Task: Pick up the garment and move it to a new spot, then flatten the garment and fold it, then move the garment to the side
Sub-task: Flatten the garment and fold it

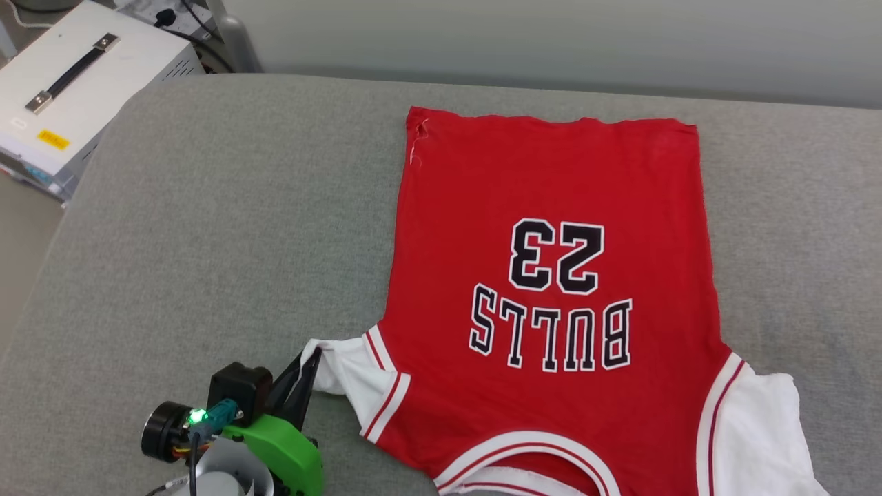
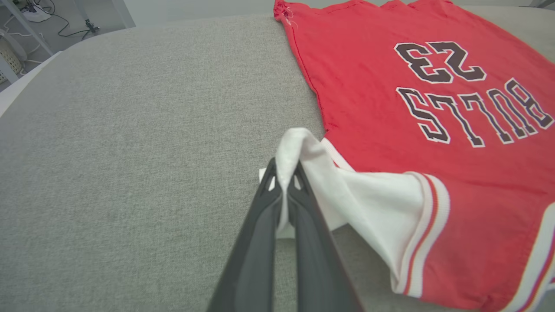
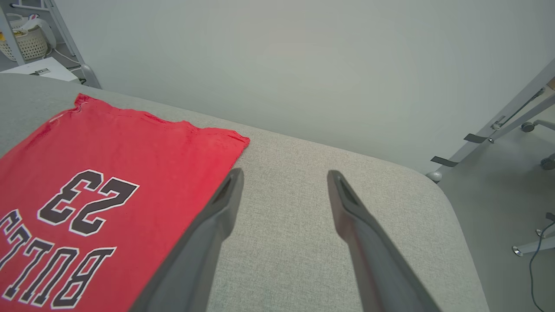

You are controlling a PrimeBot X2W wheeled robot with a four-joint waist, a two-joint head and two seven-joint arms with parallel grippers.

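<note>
**Item: garment** (image 1: pixel 551 207). Red T-shirt with white sleeves and black "BULLS 23" print. It lies spread on the grey fabric-covered table (image 1: pixel 207 241), print side up, hem at the far edge and collar nearest the robot. The body panel is largely smooth.

**Item: left-hand sleeve** (image 1: pixel 351 375). White, bunched and lifted at its outer end, not lying flat.

**Item: left gripper** (image 1: pixel 313 355). Its jaws are clenched on the tip of the left-hand sleeve; in the left wrist view the white cloth is pinched between them and rises above the fingertips.

**Item: right gripper** (image 3: pixel 284 177). Its jaws are released and hold nothing, poised over bare table just beside the garment's right edge.

**Item: right-hand sleeve** (image 1: pixel 765 427). White, lying out to the side, somewhat rumpled.

**Item: white box** (image 1: pixel 76 76). Stands off the table's far left corner; not involved.

**Step in hand (judged):** flattening, with the sleeves being dressed before folding.

**Next move calls for (judged):** drawing the pinched sleeve outward and low until it is taut, laying it flat and letting go. The pull should be gentle so the body panel does not drag.
</note>
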